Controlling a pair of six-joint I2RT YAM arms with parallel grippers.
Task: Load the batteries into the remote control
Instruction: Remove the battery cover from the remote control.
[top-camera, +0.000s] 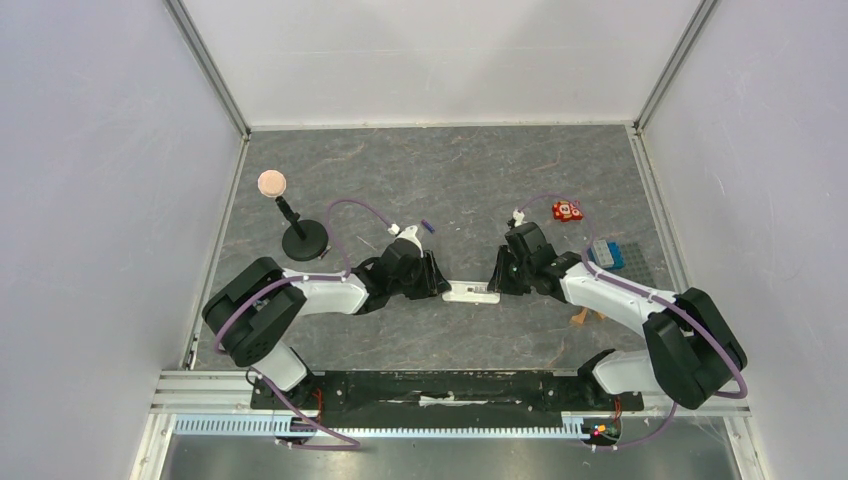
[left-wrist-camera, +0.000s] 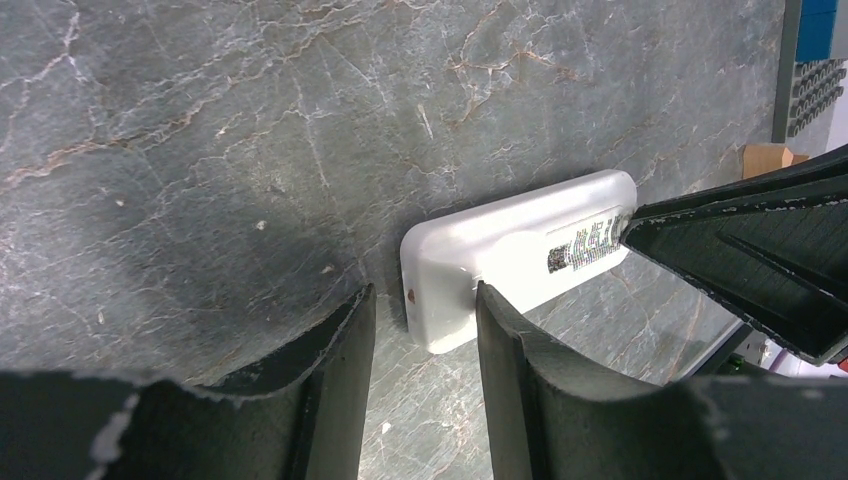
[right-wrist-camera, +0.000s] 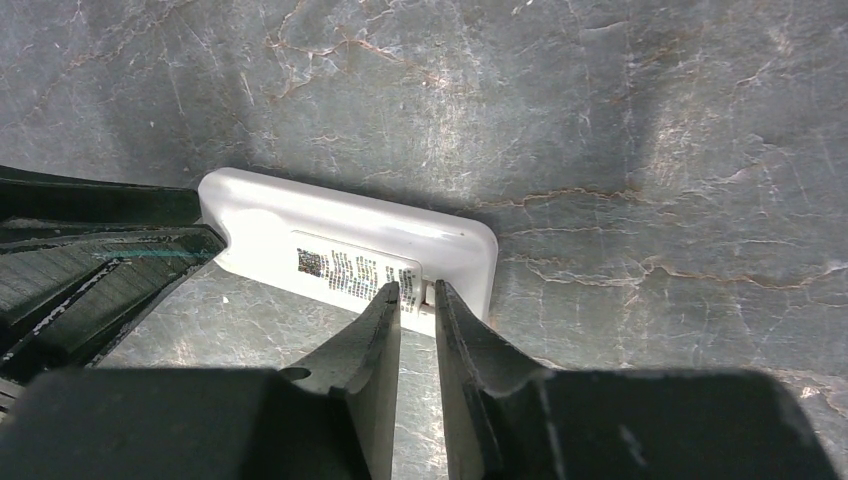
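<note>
The white remote control (top-camera: 470, 293) lies flat on the grey table between my two grippers. In the left wrist view it (left-wrist-camera: 520, 250) shows its back with a printed label. My left gripper (left-wrist-camera: 425, 295) is open, its fingertips at the remote's left end, one finger (left-wrist-camera: 500, 330) over its corner. My right gripper (right-wrist-camera: 418, 292) is nearly shut, only a narrow slit between the tips, which rest on the near edge of the remote (right-wrist-camera: 350, 235) beside the label. One dark purple-blue battery (top-camera: 427, 227) lies on the table behind the left gripper (top-camera: 437, 278). The right gripper (top-camera: 497, 275) is at the remote's right end.
A black stand (top-camera: 305, 241) with a pink disc (top-camera: 272, 183) is at the back left. A small red block (top-camera: 567, 211), a blue ridged box (top-camera: 606, 254) and a tan wooden piece (top-camera: 580, 317) lie on the right. White walls enclose the table.
</note>
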